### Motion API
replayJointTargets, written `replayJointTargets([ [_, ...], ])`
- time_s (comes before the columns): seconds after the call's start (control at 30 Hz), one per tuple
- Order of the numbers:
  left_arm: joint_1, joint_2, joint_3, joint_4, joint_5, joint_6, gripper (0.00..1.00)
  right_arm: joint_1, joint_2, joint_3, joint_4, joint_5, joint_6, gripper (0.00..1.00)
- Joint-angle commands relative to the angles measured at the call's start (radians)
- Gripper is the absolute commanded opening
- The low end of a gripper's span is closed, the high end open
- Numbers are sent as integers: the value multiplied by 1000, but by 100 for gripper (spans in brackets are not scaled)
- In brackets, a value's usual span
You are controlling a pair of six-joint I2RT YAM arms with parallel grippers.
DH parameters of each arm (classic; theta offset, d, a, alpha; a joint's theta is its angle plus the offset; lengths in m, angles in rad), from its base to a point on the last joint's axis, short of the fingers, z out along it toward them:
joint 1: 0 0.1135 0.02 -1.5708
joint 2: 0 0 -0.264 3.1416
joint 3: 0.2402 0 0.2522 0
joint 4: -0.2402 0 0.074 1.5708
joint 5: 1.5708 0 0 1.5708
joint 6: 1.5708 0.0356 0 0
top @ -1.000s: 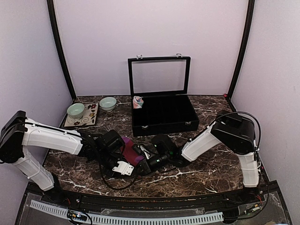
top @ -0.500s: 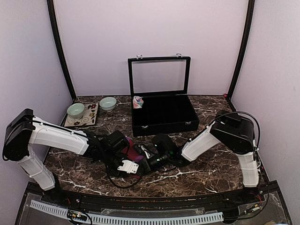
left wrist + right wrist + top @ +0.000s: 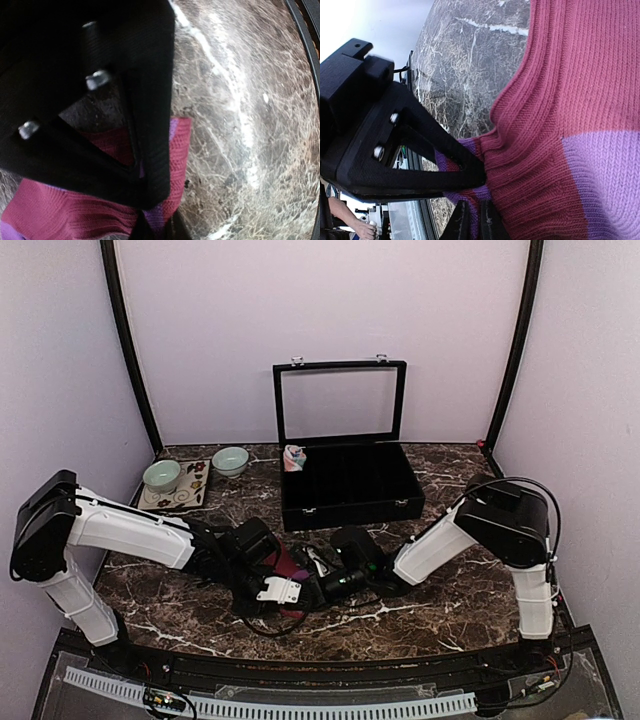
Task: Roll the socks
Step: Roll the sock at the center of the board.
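My maroon sock (image 3: 288,562) lies bunched at the near middle. It is ribbed knit with purple bands, one edge pinched in my left gripper (image 3: 152,225) and a fold pinched in my right gripper (image 3: 472,220). The pink sock (image 3: 294,457), patched mint and white, sits far back, left of centre, seemingly balled up.

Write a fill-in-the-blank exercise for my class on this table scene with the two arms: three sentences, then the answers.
1. The left gripper and the right gripper are both shut on the ____ sock.
2. The lid of the black case stands ____.
3. At the table's left rear there are ____ bowls.

Missing words: maroon; open; two.
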Motion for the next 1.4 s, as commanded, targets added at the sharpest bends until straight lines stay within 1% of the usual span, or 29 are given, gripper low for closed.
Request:
replayJointTargets([
  [0.0, -7, 21, -13, 1, -35, -63, 22, -8, 50, -27, -195, 85, -22, 7],
  [0.07, -7, 7, -19, 9, -44, -73, 30, -4, 68, -22, -204, 85, -25, 5],
  [0.1, -7, 0, -18, 7, -48, -77, 38, -3, 75, -22, -209, 88, -29, 4],
  [0.13, -7, -8, -22, 9, -58, -81, 50, -1, 81, -23, -212, 91, -31, 3],
  [0.17, -7, -18, -21, 7, -67, -79, 53, 0, 87, -26, -212, 96, -30, 2],
  [0.27, -7, -63, -27, 1, -86, -77, 54, 1, 99, -39, -193, 106, -15, 0],
  [0.33, -7, -134, -42, -1, -71, -70, 57, 2, 107, -37, -188, 111, -7, 0],
  [0.4, -7, -166, -39, -34, -46, -74, 59, 3, 113, -29, -196, 116, -6, 0],
  [0.43, -7, -166, -33, -57, -34, -77, 58, 3, 117, -27, -200, 117, -6, 0],
  [0.53, -7, -160, -35, -69, -9, -66, 48, 3, 128, -13, -218, 115, -8, 0],
  [0.6, -7, -157, -33, -61, -18, -65, 47, 3, 131, -11, -220, 112, -3, 0],
  [0.77, -7, -140, -32, -72, 25, -46, 42, 3, 134, -14, -231, 106, 0, 0],
  [0.87, -7, -105, -34, -55, -2, -36, 39, 3, 137, -14, -228, 106, 4, 0],
  [1.03, -7, -68, -32, -41, 1, -37, 33, 3, 136, -28, -192, 98, 32, 0],
  [1.2, -7, -34, -34, -3, -27, -38, 29, 2, 126, -50, -171, 95, 42, 0],
  [1.23, -7, -33, -35, 0, -18, -37, 27, 2, 121, -53, -171, 96, 43, 0],
  [1.33, -7, -21, -34, -2, 6, -40, 12, 3, 110, -52, -180, 104, 38, 0],
  [1.37, -7, -15, -35, -4, 10, -37, 8, 2, 104, -49, -186, 109, 36, 3],
])
